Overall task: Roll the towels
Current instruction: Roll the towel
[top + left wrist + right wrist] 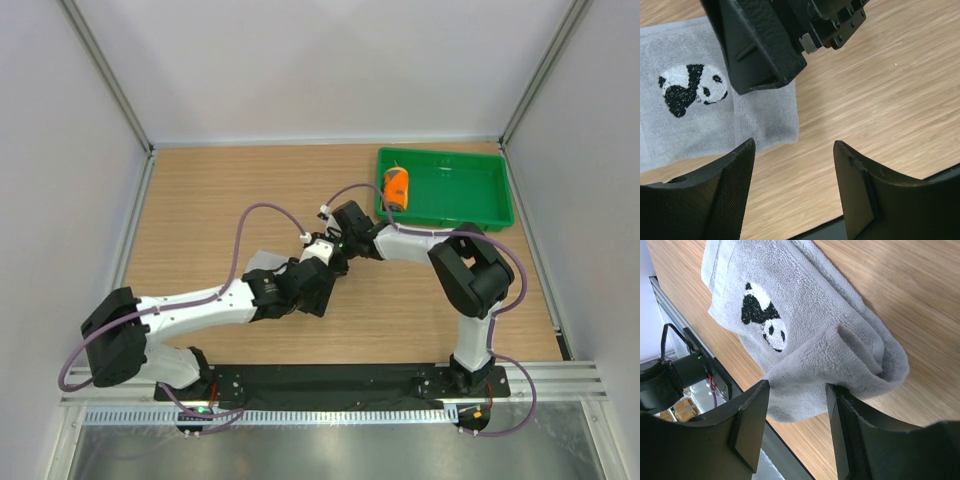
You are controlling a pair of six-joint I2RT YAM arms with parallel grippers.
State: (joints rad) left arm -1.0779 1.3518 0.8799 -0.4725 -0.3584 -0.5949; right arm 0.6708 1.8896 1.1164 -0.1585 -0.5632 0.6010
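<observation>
The light grey towel (pixel 805 315), with a panda print, lies on the wooden table. One end is folded over in a loose lump. That folded edge rests on the right fingertip (pixel 850 405) of my right gripper (pixel 797 385), which is open, with cloth hanging between the jaws. My left gripper (pixel 792 142) is open over bare wood just off the grey towel's (pixel 695 115) corner, holding nothing. From above, the grey towel (pixel 262 262) is mostly hidden under the left arm, where both grippers (pixel 322 268) (pixel 340 240) meet. The orange towel (pixel 396 187) lies rolled up in the tray.
The green plastic tray (pixel 470 190) stands at the back right of the table. White walls close in the sides and back. A black rail (pixel 330 380) runs along the near edge by the arm bases.
</observation>
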